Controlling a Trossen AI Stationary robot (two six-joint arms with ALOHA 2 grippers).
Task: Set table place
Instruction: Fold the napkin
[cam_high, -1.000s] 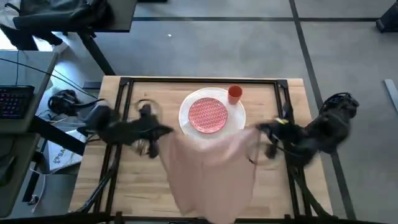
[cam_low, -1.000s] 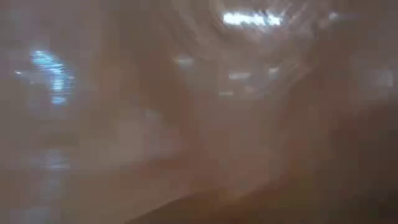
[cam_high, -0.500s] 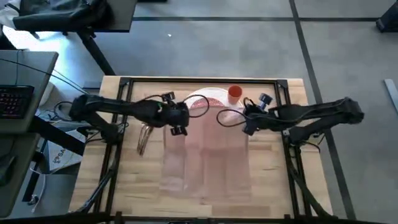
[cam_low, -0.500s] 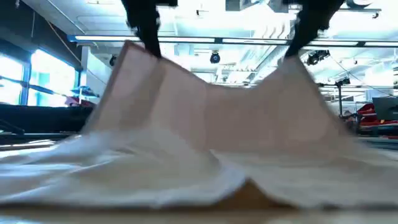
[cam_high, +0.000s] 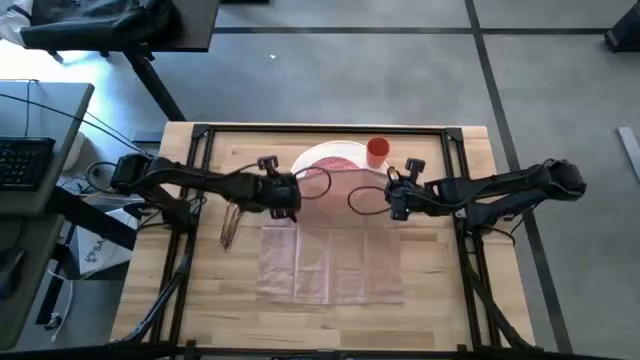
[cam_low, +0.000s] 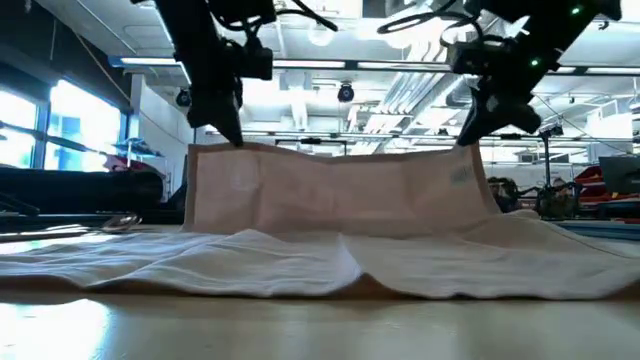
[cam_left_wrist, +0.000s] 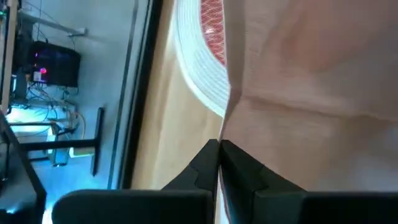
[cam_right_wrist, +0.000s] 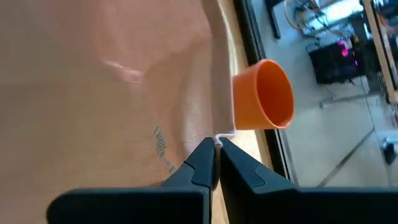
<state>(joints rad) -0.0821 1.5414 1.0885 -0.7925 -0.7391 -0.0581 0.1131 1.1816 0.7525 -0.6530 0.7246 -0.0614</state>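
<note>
The pale pink napkin (cam_high: 330, 262) lies spread on the light-wood table (cam_high: 450, 290), its near part flat on the wood. Its far edge (cam_low: 335, 155) stands raised between my two grippers. My left gripper (cam_high: 285, 200) is shut on the far-left corner and my right gripper (cam_high: 395, 198) on the far-right corner. Just beyond the raised edge sits the white plate (cam_high: 312, 156) with the red-patterned plate (cam_high: 340, 160) on it, both partly hidden by the cloth. The orange cup (cam_high: 377, 150) stands at the plate's far right. Copper cutlery (cam_high: 230, 225) lies left of the napkin. My left gripper pinches the napkin's far-left corner (cam_left_wrist: 229, 127) between its two fingers, coming from above. The far edge runs taut to the other gripper, while the near part rests on the table. My right gripper pinches the far-right corner (cam_right_wrist: 219, 138) between its two fingers, from above, beside the orange cup (cam_right_wrist: 264, 93). The cloth hangs below it as an upright flap (cam_low: 440, 195).
A black rail frame (cam_high: 320, 129) borders the work area. A grey desk with a keyboard (cam_high: 22, 160) stands off the table's left. Bare wood shows to the right of the napkin (cam_high: 440, 260) and along the near edge.
Both grippers have swung the napkin toward the far edge and come down. The cloth, which hung in the air and covered the low camera, has dropped and spread flat on the table. Only its far edge stays raised, now drawn straight.
</note>
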